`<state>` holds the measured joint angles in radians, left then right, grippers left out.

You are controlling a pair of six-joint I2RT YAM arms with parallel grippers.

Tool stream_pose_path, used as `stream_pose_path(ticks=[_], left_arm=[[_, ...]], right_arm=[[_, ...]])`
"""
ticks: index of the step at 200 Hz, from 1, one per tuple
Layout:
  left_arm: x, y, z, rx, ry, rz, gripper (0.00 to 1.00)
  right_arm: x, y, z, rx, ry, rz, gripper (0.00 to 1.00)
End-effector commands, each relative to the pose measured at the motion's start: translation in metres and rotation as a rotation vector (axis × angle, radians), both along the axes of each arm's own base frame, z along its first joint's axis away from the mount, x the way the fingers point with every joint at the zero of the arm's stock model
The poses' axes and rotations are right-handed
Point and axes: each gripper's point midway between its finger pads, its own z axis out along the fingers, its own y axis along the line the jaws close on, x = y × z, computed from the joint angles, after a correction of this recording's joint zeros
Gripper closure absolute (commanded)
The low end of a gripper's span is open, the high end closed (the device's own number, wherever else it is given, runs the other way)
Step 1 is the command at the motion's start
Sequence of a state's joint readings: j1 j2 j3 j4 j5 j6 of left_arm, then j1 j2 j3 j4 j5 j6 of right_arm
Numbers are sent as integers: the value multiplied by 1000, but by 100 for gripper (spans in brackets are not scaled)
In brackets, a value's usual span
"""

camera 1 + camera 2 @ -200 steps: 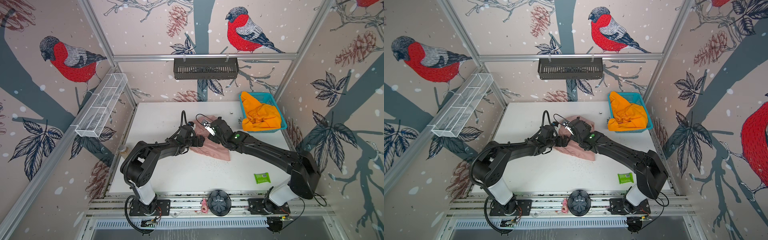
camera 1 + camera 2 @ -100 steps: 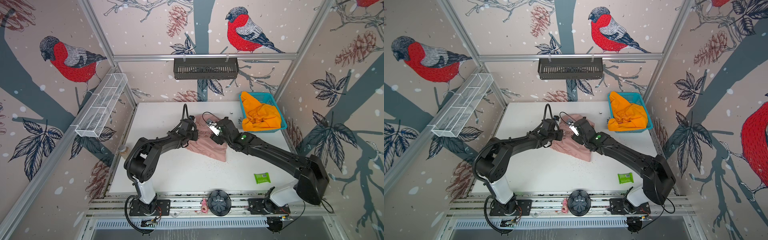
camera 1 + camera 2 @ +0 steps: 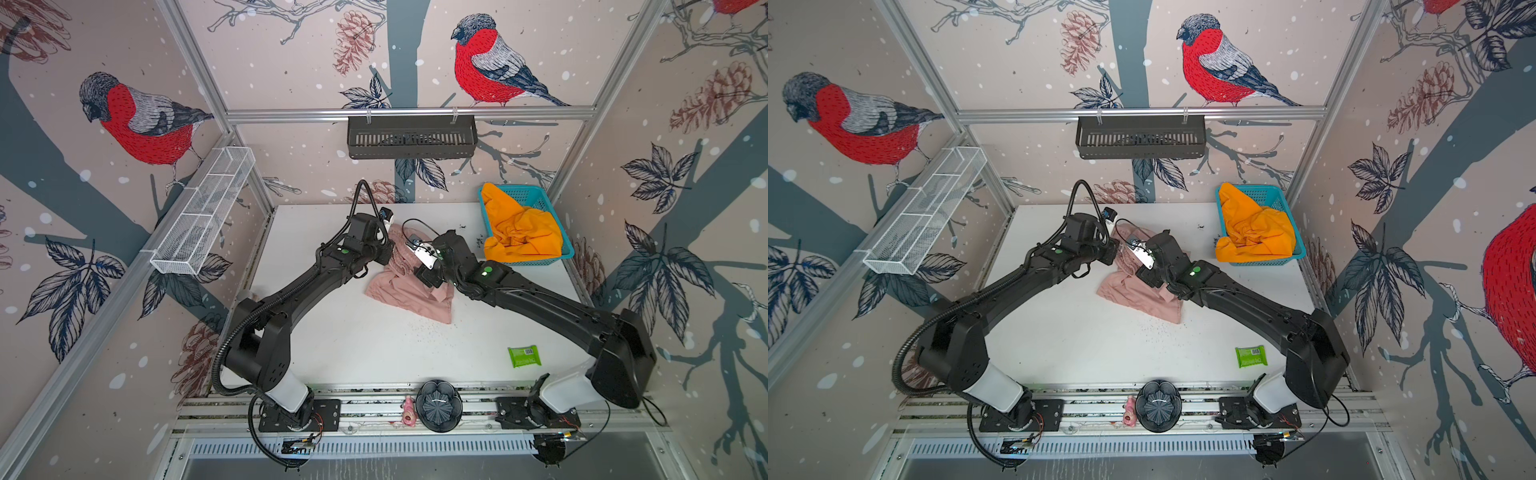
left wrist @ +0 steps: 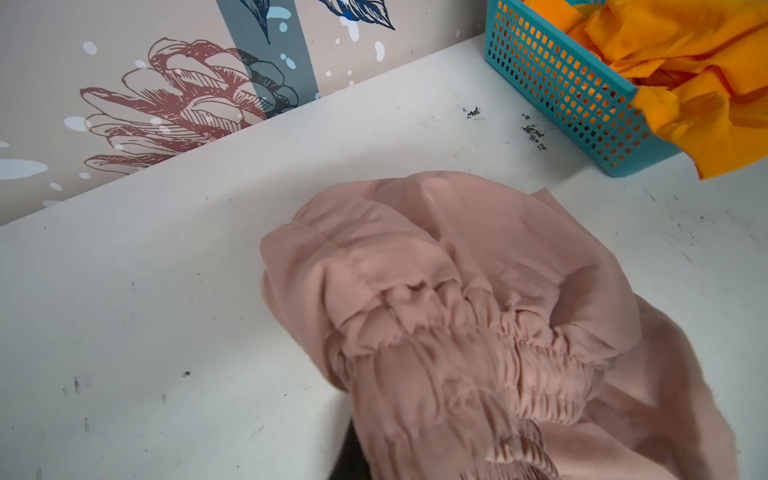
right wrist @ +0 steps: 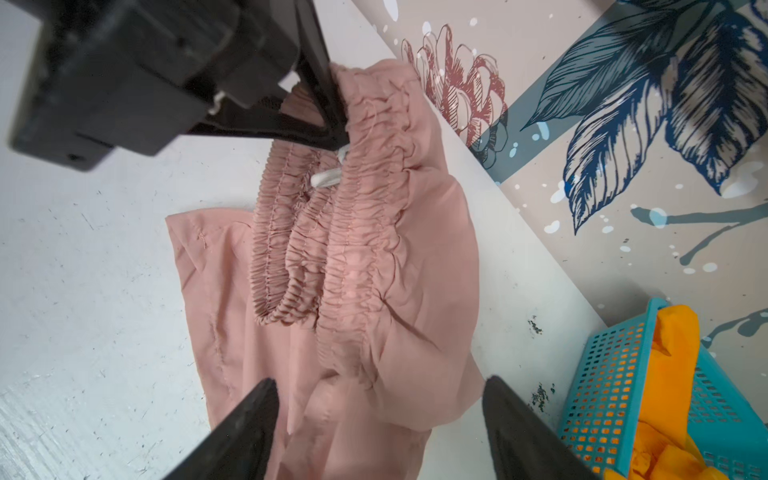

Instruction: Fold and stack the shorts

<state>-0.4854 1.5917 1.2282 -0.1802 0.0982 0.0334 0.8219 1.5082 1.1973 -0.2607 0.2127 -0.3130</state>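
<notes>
Your left pincer (image 5: 338, 131) is pinched shut on the gathered waistband (image 5: 365, 232) of the pink shorts (image 3: 409, 291), with the two black tips meeting on the fabric's edge. A bit of white drawstring (image 5: 326, 178) shows just beside that grip. In the left wrist view you cannot see the tips at all, because the bunched waistband fills the near part of the picture and covers them.

Your right pincer (image 5: 380, 380) stands wide. Its two dark fingers (image 5: 249, 428) are spread on either side of the pink cloth below the waistband and grip nothing. You cannot tell from these views whether they touch the fabric.

The pink shorts lie crumpled on the white table (image 3: 332, 332), toward the back middle, between your two arms in both top views. The waistband end is lifted at the left pincer, while the legs trail flat toward the front.

The orange shorts (image 3: 519, 237) sit heaped in the teal basket (image 3: 528, 192) at the table's back right corner. One fold spills over the basket's near left corner. The basket is close to the pink shorts but apart from them.

A green packet (image 3: 524, 356) lies near the front right of the table, well apart from both pairs.
</notes>
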Motion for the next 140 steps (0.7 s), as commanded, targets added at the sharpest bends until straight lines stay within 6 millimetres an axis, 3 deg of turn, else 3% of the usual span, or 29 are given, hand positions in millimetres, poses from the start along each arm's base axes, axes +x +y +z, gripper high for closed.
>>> stream_pose_path(ticks=[1, 56, 106, 140], left_arm=[[-7, -5, 4, -10, -1, -56, 100], [-4, 2, 11, -1, 9, -26, 100], [-6, 1, 16, -21, 11, -32, 100], [-11, -7, 18, -56, 23, -70, 100]], right_arm=[[-3, 6, -13, -41, 15, 11, 22], [-11, 4, -42, -121, -19, 2, 21], [0, 5, -49, -122, -180, -26, 22], [15, 9, -55, -81, -172, -17, 26]])
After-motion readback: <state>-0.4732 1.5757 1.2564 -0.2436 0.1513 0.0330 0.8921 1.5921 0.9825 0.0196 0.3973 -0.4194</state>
